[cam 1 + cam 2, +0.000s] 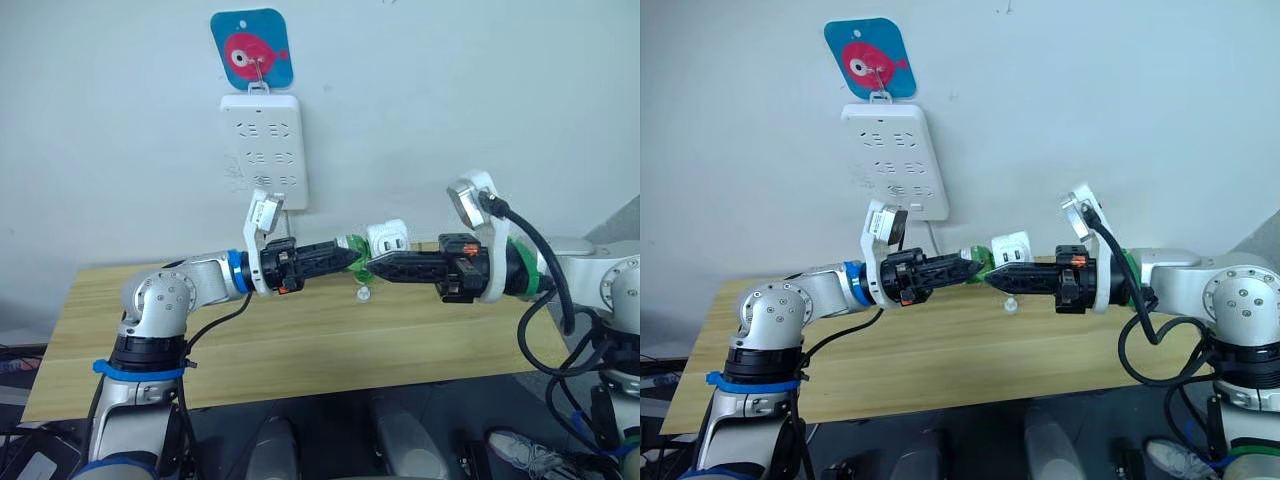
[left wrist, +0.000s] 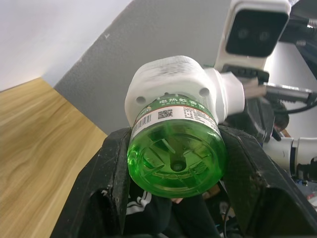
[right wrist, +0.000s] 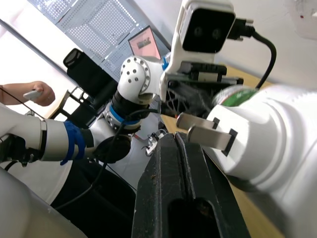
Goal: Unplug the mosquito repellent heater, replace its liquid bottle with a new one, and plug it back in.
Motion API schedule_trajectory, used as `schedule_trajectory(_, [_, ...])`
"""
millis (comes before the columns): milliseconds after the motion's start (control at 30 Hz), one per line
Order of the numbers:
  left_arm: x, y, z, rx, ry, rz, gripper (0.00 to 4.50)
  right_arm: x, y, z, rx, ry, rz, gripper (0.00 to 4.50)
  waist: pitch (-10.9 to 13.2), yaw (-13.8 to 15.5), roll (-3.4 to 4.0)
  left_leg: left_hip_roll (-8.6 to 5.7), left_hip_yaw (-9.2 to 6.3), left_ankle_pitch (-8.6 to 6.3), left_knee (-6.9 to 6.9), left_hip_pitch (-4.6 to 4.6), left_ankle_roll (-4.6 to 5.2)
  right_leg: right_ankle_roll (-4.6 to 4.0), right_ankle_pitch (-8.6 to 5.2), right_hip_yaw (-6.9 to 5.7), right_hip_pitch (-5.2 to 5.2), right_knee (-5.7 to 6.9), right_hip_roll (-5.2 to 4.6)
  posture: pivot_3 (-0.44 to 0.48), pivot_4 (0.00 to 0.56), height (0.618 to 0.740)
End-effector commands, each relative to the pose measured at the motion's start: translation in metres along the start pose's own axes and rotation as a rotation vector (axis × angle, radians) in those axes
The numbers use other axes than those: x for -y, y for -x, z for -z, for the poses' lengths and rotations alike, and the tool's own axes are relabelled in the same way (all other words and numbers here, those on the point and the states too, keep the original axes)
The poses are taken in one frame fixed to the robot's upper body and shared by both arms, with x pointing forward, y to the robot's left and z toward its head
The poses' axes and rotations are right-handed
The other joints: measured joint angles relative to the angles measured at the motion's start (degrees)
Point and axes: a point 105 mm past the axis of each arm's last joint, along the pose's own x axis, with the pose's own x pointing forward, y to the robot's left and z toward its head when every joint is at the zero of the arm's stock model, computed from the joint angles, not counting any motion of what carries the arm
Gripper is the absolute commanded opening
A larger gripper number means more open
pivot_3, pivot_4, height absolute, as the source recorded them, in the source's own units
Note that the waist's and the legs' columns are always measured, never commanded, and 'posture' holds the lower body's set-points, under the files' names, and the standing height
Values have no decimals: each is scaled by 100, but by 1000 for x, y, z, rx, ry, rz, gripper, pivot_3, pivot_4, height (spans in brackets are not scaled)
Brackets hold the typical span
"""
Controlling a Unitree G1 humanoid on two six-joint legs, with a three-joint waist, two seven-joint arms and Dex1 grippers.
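Observation:
The white mosquito repellent heater (image 1: 388,240) hangs in the air above the table, between my two grippers, with a green liquid bottle (image 2: 173,158) screwed into it. My left gripper (image 1: 352,256) is shut on the bottle, a finger on each side of it. My right gripper (image 1: 374,268) comes in from the other side with its fingers (image 3: 181,163) pressed together, and they lie against the heater's body just beside its two metal prongs (image 3: 208,134). The heater is unplugged.
The white power strip (image 1: 264,150) hangs on the wall under a blue fish hook (image 1: 252,48), above and left of the grippers. A small clear cap (image 1: 363,294) lies on the wooden table (image 1: 300,340) under the heater. A person's hand (image 3: 37,93) shows far off.

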Motion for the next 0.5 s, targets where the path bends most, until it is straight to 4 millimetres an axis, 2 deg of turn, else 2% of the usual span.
schedule_trajectory(33, [15, -3, -2, -23, -65, 64, 2273, -4, 0, -10, 39, 25, -6, 0, 0, 0, 0, 0, 0, 0, 0, 0, 0, 0, 0, 0, 0, 0, 0, -208, 181, 725])
schedule_trajectory(500, [24, -4, 3, -65, -73, 114, 2273, 14, 0, -10, 70, -38, 76, 0, 0, 2, 0, 0, 0, 0, 0, 0, 0, 0, 0, 1, 0, 0, 0, -206, 185, 725])
